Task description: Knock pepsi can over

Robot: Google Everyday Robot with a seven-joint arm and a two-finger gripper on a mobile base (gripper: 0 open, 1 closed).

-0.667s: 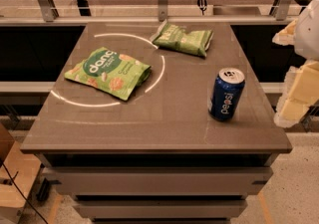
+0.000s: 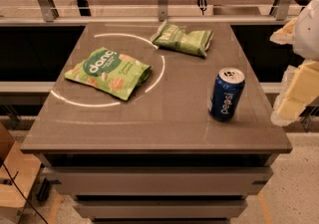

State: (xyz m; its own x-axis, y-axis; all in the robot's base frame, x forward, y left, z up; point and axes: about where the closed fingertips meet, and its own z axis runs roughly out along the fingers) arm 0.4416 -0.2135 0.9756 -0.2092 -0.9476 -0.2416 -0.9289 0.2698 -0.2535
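Clearance between the claw (image 2: 294,97) and the pepsi can (image 2: 227,93) is what the coming move turns on. In the one camera view, the claw hangs at the right border of the picture, just outside the right edge of the tabletop (image 2: 179,118), at about the can's own level. The can stands to the left of the claw as the camera sees it. It is near the claw but apart from it, with a strip of bare tabletop and the table's edge between them. The can's long axis is upright, its silver top and pull tab facing up, so a sideways push from the claw toward it, landing high on its wall, looks likely to tip it away from the claw. The claw is open, though only pale, blocky cream parts of it show.

The can is a smooth dark blue metal cylinder with white lettering down its side, and probably light enough to topple easily. The tabletop is flat, matte and grey-brown, and bears a thin white ring mark (image 2: 160,71). Further from the claw, past the can, a crinkled green snack bag (image 2: 107,72) lies flat inside that ring. A second green bag (image 2: 183,39) lies beyond the can toward the tabletop's far edge, soft and creased. Both are well clear of the line between claw and can.
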